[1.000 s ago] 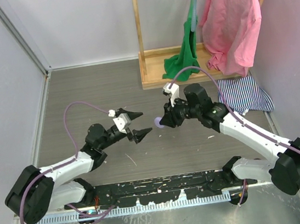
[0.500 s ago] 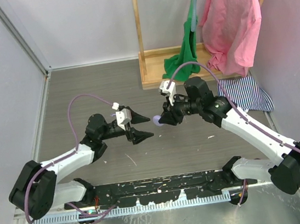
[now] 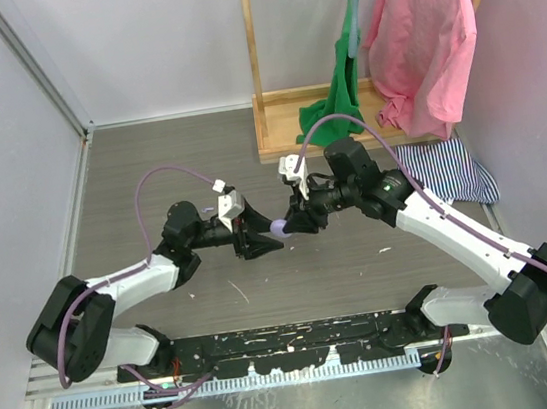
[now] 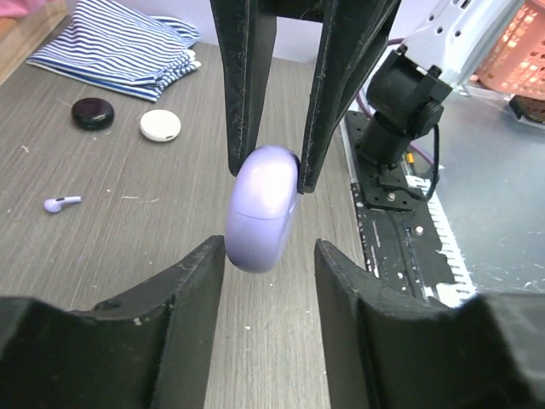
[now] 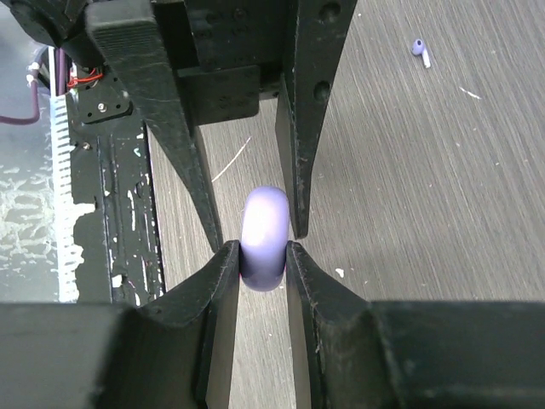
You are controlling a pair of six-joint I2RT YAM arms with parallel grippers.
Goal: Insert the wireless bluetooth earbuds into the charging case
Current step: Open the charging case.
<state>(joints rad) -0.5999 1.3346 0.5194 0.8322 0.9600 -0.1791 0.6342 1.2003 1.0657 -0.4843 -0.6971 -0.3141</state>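
Lilac case (image 4: 262,207) is held closed above the counter (image 4: 128,256), clamped edge-on between the right fingers (image 5: 223,281). The left fingers (image 4: 197,290) are set half open around it. A gap is seen on one side, so no second grip is judged made. Nothing is inserted yet: the case is not yet opened, and two lilac earbuds are seen lying on the counter, well apart. A black case (image 4: 92,112) and a white case (image 4: 160,125) are seen near a striped cloth (image 4: 119,47). No obstruction is seen.
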